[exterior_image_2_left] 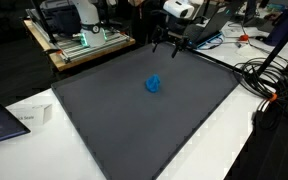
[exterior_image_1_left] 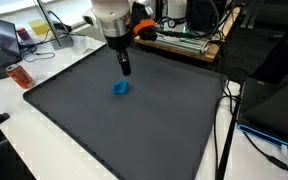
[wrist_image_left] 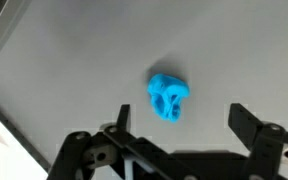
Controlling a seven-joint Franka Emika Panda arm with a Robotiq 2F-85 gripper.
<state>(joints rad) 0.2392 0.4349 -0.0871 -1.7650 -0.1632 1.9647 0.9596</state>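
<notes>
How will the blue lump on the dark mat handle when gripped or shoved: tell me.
The blue lump looks small with open loops, so probably light and somewhat squashy. Its irregular shape suggests sliding on the mat, not rolling.

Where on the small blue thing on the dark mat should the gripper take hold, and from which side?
Probably from straight above, across the middle of the blue thing. It lies low and alone on the mat, so a side approach gives little to catch. In the wrist view it is longer than wide, and its narrow width lies across the open jaws of the gripper.
</notes>
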